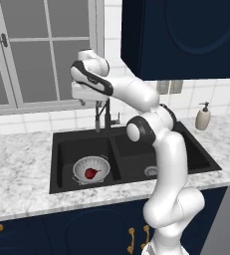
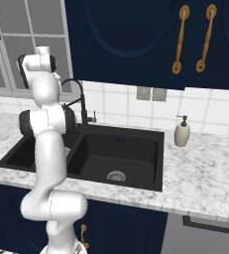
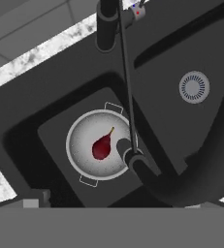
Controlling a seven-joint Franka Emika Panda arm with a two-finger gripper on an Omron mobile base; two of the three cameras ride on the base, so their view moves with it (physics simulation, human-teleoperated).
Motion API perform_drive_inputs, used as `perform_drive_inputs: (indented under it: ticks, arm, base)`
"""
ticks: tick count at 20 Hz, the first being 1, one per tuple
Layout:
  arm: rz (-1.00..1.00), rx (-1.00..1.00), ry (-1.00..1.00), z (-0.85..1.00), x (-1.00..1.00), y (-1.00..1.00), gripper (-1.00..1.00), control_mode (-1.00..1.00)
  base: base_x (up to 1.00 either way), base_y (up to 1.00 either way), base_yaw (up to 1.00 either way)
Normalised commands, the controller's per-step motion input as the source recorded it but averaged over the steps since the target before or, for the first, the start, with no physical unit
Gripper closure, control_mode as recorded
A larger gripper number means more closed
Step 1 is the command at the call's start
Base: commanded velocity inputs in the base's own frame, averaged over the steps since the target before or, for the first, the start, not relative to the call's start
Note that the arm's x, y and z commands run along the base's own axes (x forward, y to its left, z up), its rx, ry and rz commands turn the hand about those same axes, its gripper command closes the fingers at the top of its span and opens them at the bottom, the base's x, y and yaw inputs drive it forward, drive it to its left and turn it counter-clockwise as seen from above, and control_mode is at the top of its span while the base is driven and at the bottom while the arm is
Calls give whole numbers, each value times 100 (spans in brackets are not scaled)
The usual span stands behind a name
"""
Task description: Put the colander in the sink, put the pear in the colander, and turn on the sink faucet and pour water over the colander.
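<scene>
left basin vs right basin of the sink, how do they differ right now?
The left basin holds the colander with the pear inside; the right basin holds nothing, its silver drain bare. In the hand view the faucet spout ends over the left basin, not the right. Both are black, and no water is running.

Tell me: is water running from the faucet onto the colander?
No, the faucet spout hangs over the colander with the pear inside, but no stream shows.
</scene>
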Motion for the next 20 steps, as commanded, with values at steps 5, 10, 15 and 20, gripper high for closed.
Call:
perform_drive_inputs:
  ticks: [5, 10, 15, 20]
  arm:
    - [0, 0, 5, 0, 18, 0, -100, -100]
    - [0, 0, 1, 0, 19, 0, -100, -100]
    - [0, 0, 1, 1, 16, 0, -100, -100]
    - [0, 0, 0, 37, -10, -3, -100, -100]
  base:
    - [0, 0, 0]
    - [0, 0, 0]
    - [0, 0, 0]
    - [0, 0, 0]
